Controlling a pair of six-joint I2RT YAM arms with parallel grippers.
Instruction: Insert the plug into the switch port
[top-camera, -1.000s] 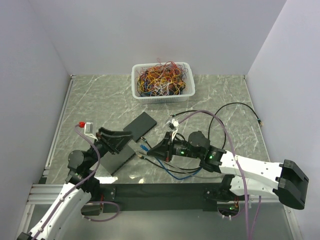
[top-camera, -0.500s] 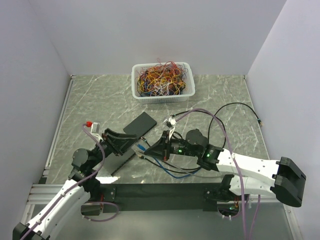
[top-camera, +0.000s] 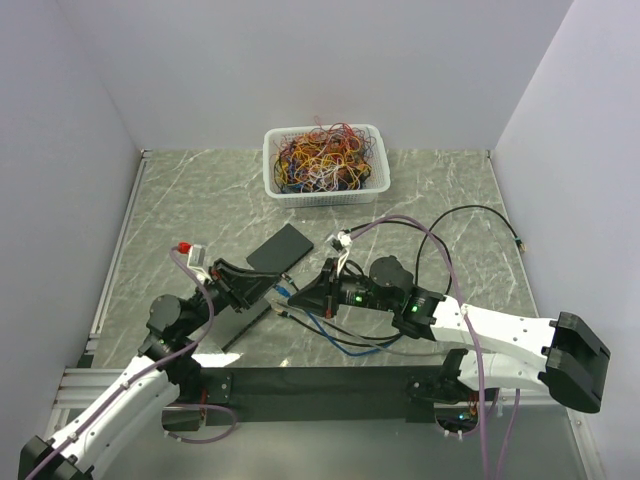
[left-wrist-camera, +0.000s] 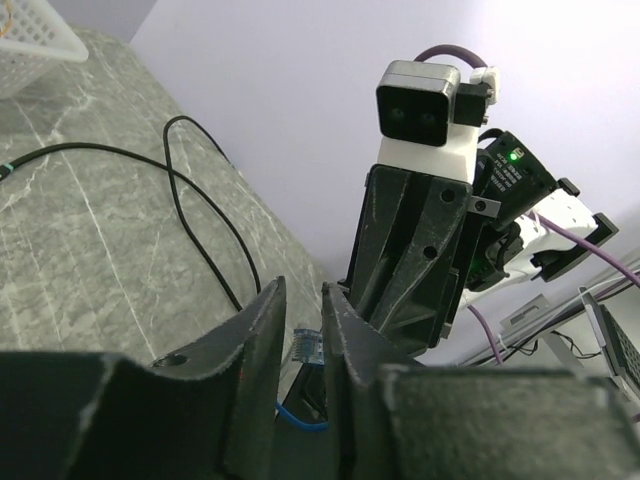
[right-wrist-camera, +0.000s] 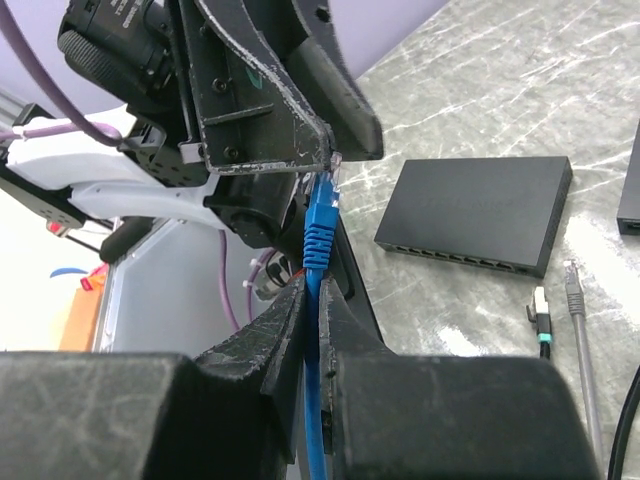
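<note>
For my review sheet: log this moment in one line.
right gripper: shut on blue cable | left gripper: at plug, grip unclear | switch: plug not inserted

Right fingers (right-wrist-camera: 268, 345) clamped, left fingers (left-wrist-camera: 255, 365) (narrowly parted)

The table (top-camera: 440, 190) has a grey marble look, smooth and faintly glossy. The switch (right-wrist-camera: 480, 205) is matt black. The plug (right-wrist-camera: 322, 205) is clear hard plastic over a ribbed blue rubbery boot. The left fingers (left-wrist-camera: 250, 380) and right fingers (right-wrist-camera: 250, 370) are matt black plastic, scuffed pale at the edges. The basket (top-camera: 325, 195) is white plastic lattice.
</note>
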